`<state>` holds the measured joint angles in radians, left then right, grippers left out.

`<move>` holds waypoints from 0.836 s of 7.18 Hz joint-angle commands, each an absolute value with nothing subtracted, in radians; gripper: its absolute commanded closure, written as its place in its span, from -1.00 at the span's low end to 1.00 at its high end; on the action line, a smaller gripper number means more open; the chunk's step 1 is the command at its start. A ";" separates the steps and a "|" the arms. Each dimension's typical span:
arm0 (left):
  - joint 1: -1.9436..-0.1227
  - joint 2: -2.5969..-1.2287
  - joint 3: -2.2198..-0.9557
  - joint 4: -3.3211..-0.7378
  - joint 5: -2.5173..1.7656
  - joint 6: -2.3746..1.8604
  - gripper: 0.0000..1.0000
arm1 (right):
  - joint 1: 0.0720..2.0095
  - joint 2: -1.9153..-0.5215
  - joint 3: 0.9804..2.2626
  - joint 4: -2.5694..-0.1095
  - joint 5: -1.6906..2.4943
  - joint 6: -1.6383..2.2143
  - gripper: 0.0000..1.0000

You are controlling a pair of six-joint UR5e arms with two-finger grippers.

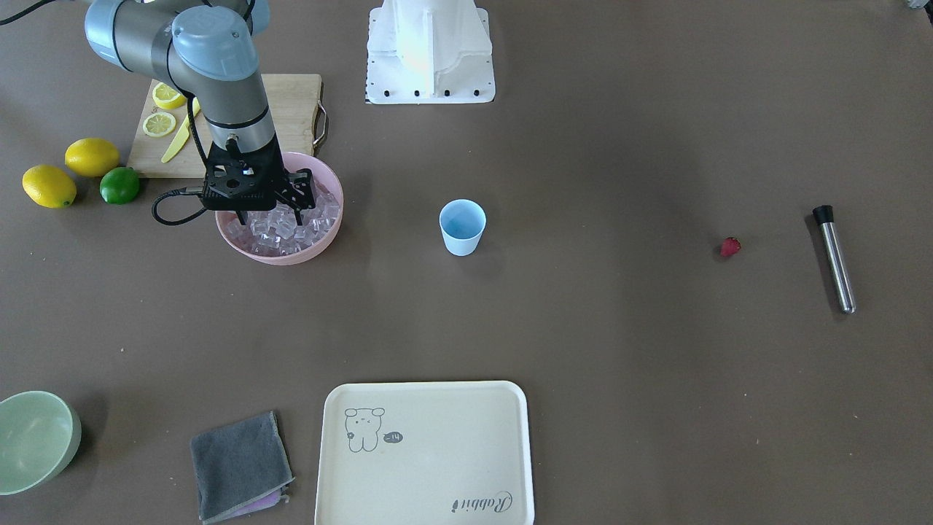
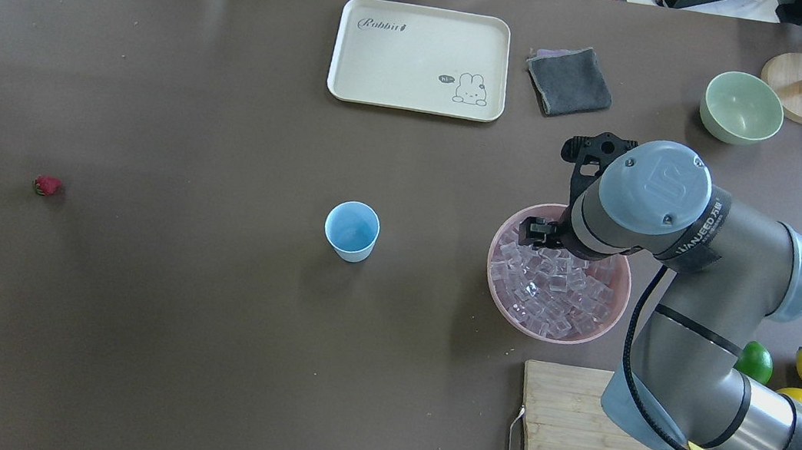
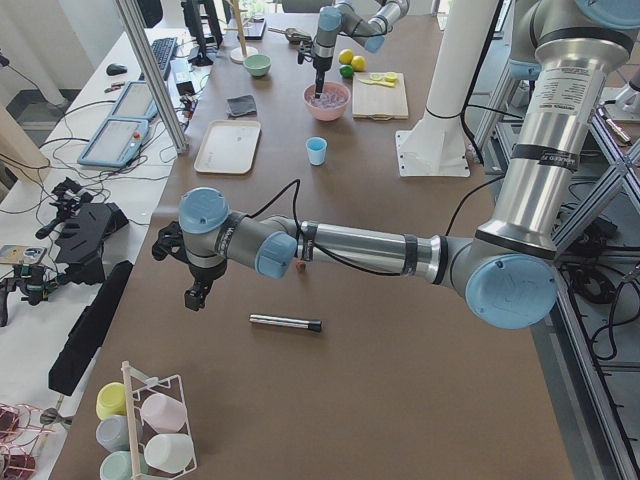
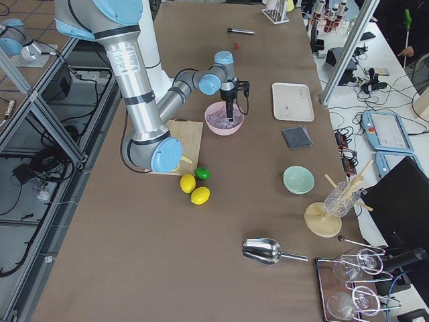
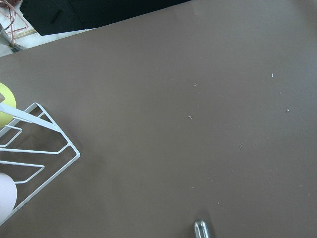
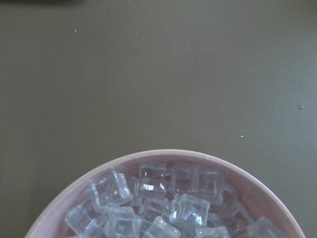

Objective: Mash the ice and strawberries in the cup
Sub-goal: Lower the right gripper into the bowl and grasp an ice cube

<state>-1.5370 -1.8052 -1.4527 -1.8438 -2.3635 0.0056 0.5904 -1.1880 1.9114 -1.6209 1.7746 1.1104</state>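
The ice (image 1: 280, 227) fills a big pink bowl (image 1: 329, 237); it also shows in the right wrist view (image 6: 163, 198) and the overhead view (image 2: 555, 292). My right gripper (image 1: 269, 217) is open, its fingers spread wide and just above the cubes. The pale blue cup (image 1: 461, 227) (image 2: 351, 230) stands upright mid-table, apart from the bowl. The strawberry (image 1: 730, 246) lies alone on the table (image 2: 47, 186). My left gripper (image 3: 195, 295) hovers near the table's end, past the strawberry; I cannot tell whether it is open or shut.
A steel muddler (image 1: 834, 259) lies beyond the strawberry. A cream tray (image 1: 430, 452), a grey cloth (image 1: 239, 467) and a pale green bowl (image 1: 33, 441) sit on the far side. A cutting board (image 1: 295, 102) with lemon slices, lemons and a lime is by the pink bowl.
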 commanded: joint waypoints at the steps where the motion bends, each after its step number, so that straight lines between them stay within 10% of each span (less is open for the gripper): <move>1: -1.539 -1.801 -1.454 -1.845 -2.364 0.006 -0.98 | 0.578 -1.178 1.904 -1.634 1.756 1.042 -0.32; 6: -1.542 -1.795 -1.454 -1.845 -2.364 0.008 -0.98 | 0.578 -1.146 1.890 -1.655 1.752 1.012 -0.22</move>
<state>-1.5412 -1.7963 -1.4537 -1.8454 -2.3639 0.0076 0.5788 -1.1584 1.8980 -1.6540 1.7530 1.0153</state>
